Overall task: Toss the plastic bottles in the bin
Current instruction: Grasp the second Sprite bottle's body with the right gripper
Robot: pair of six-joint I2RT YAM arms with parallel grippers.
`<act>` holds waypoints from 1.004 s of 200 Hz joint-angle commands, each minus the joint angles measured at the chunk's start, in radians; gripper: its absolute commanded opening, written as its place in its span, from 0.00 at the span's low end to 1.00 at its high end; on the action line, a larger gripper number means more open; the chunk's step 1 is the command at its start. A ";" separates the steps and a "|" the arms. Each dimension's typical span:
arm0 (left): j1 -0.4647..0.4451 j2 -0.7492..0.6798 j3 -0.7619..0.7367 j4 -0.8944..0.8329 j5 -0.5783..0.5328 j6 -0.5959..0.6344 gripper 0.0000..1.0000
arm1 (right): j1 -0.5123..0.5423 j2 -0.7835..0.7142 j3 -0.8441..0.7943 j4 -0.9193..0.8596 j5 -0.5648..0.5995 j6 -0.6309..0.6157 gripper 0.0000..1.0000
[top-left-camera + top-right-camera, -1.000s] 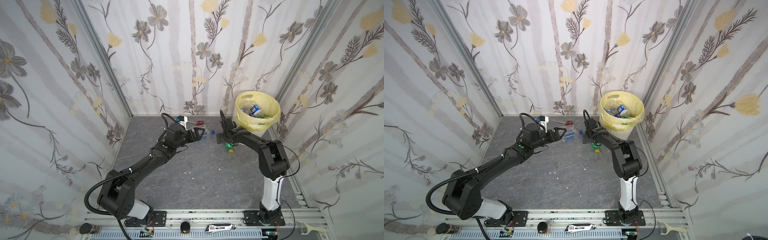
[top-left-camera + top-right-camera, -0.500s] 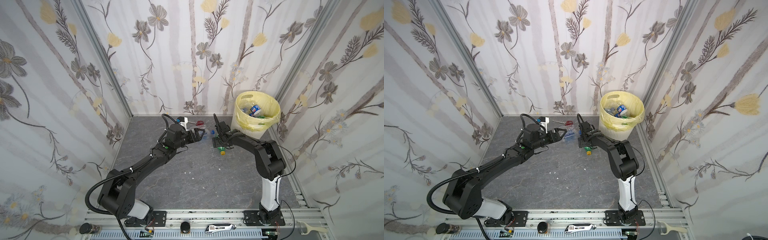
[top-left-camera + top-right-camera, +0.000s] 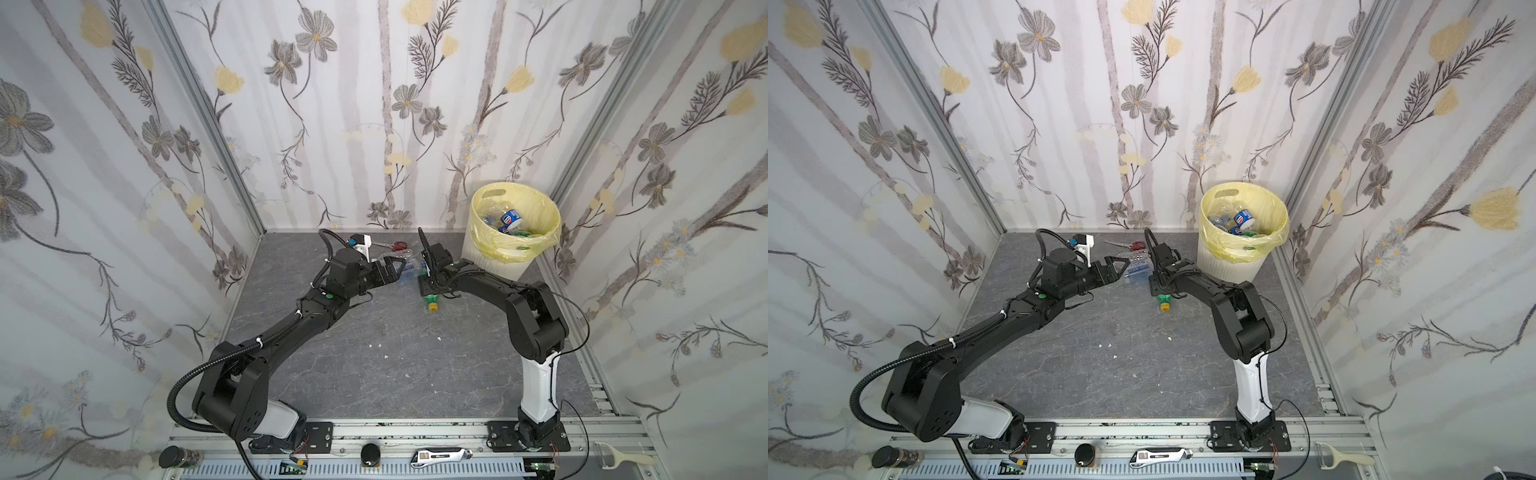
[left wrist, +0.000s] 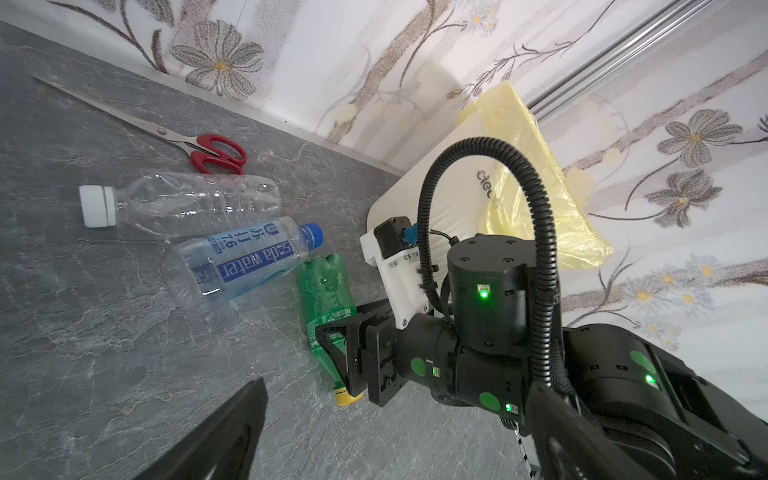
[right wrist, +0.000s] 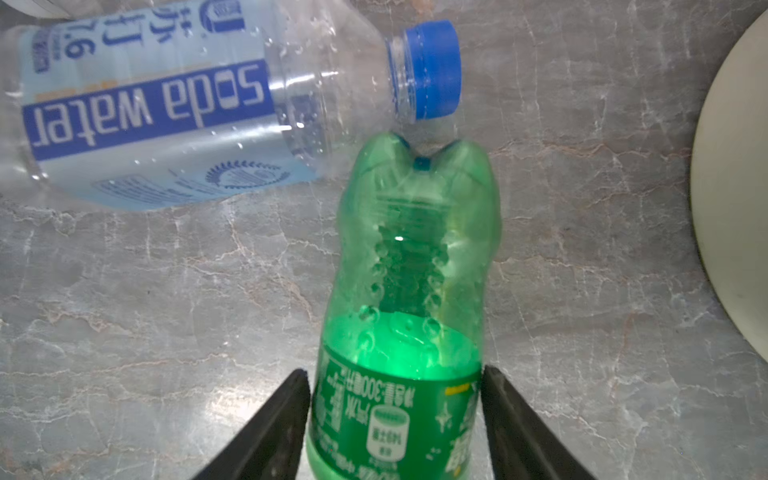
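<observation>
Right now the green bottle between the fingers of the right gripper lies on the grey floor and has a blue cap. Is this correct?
Not quite. The green bottle has a yellow cap, not a blue one, as the left wrist view shows. The blue cap belongs to the soda water bottle beside it. The rest stands: it lies on the floor between the right gripper fingers.

We see three walls (image 3: pixel 374 104) papered in white, with pale grey trunks, grey blossoms and soft yellow flowers; they close the space on the far side and on both flanks. Slim aluminium corner posts (image 3: pixel 210 124) run up where the walls meet. Below lies the table (image 3: pixel 395 374), a dark grey slab veined like marble, with a few small white flecks (image 3: pixel 376 345) near its middle. Along its near edge we find a slotted aluminium rail (image 3: pixel 415 432). The light is even and soft, and shadows are faint.
</observation>
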 commanded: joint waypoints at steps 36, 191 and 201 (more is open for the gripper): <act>0.007 -0.015 -0.026 0.048 -0.008 -0.012 1.00 | 0.016 0.016 0.035 -0.003 0.005 -0.006 0.66; 0.012 -0.011 -0.028 0.055 0.002 -0.024 1.00 | 0.009 0.055 0.046 -0.018 -0.038 -0.011 0.57; 0.011 -0.010 -0.030 0.056 0.004 -0.026 1.00 | 0.008 0.045 0.039 -0.018 -0.036 -0.011 0.57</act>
